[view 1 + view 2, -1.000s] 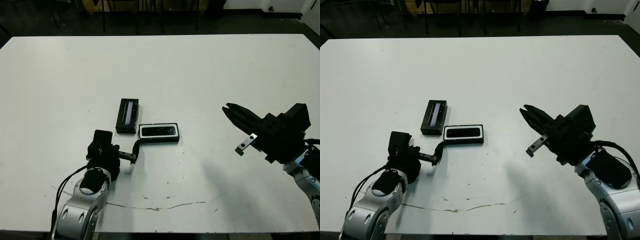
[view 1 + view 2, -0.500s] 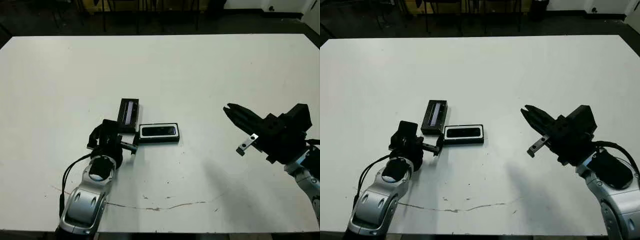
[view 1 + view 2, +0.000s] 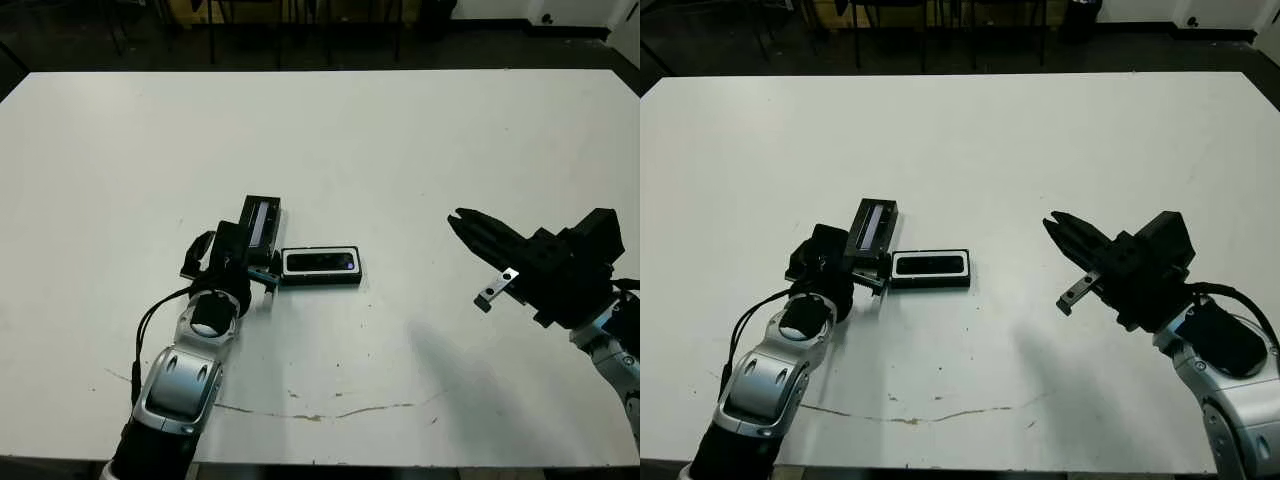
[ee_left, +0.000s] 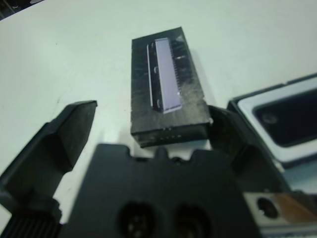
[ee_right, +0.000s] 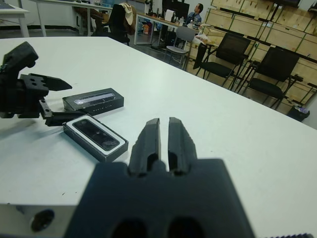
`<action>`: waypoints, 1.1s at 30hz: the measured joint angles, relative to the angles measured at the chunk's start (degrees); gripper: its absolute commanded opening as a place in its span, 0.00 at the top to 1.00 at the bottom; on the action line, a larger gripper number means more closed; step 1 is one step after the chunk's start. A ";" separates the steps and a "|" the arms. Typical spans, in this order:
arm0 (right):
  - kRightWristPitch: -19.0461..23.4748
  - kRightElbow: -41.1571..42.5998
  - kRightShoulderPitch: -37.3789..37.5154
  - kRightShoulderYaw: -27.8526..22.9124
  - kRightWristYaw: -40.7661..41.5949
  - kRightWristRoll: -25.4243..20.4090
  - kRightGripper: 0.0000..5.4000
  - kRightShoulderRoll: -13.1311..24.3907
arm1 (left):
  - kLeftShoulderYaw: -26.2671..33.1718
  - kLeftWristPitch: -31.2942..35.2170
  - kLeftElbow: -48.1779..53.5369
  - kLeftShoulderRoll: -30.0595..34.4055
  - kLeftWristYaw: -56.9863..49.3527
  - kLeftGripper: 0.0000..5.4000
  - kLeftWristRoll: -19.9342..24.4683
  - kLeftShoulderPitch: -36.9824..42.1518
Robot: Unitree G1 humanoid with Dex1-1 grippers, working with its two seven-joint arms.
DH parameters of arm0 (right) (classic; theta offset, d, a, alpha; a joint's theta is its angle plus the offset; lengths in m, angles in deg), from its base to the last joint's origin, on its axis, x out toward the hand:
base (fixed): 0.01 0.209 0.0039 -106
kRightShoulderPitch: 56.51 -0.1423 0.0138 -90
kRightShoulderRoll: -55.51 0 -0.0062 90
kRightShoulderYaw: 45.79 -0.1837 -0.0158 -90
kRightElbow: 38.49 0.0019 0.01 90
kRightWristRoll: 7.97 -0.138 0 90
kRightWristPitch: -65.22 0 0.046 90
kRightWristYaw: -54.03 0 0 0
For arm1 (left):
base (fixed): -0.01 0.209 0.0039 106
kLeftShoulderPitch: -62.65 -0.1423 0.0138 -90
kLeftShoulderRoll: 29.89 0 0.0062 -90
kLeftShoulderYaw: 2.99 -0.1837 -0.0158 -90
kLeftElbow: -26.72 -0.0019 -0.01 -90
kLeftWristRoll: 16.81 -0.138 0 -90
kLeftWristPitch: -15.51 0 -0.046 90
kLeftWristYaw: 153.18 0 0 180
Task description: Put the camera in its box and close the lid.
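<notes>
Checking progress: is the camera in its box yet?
Yes: the camera lies inside the white-lined box; the lid is off.

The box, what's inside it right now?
The camera lies flat inside the box, its dark face up, framed by the white lining. What lies under the camera is covered. The lid is not on; it lies apart, beside the box.

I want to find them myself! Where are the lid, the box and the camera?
lid (image 3: 262,220): left eye view, on its pale strip.
box (image 3: 322,278): left eye view, on its near black wall.
camera (image 3: 320,263): left eye view, middle of its dark face, inside the box.
</notes>
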 measured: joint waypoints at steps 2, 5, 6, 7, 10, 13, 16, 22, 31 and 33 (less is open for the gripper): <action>-0.70 -0.20 0.00 0.00 0.13 0.13 1.00 0.00 | 1.23 -1.01 -1.61 -1.11 -0.20 0.01 0.22 0.26; -0.79 -0.40 0.01 0.00 0.12 0.64 1.00 0.00 | 4.48 -2.77 -4.54 -3.60 -0.71 0.01 2.50 1.13; -0.77 -0.42 0.01 0.00 0.11 0.64 1.00 0.00 | 6.19 -2.90 -5.83 -4.88 -0.95 0.02 3.66 1.84; -0.77 -0.42 0.01 0.01 0.11 0.63 1.00 0.00 | 7.71 -2.95 -6.94 -5.92 -1.24 0.04 4.81 2.47; -0.76 -0.40 0.03 0.00 0.11 0.67 1.00 0.00 | 11.34 -3.03 -9.97 -7.97 -1.33 0.13 7.61 4.48; -0.77 -0.41 0.11 0.00 0.12 0.66 1.00 0.00 | 13.27 -3.01 -12.10 -8.33 -1.32 0.23 8.87 6.25; -0.79 -0.42 0.17 0.00 0.16 0.67 1.00 -0.01 | 14.45 -2.29 -13.06 -8.32 -1.30 0.34 9.70 7.36; -0.80 -0.43 0.32 0.00 0.16 0.75 1.00 -0.01 | 13.96 -2.09 -13.25 -7.43 -1.17 0.47 9.79 7.67; -0.91 -0.66 0.52 0.01 0.16 0.89 1.00 -0.10 | 9.64 -4.07 -8.24 -2.48 3.43 0.48 8.90 3.94; -0.90 -0.65 0.57 0.01 0.10 0.89 1.00 -0.12 | 9.49 -4.03 -6.52 -0.69 5.23 0.48 8.98 2.99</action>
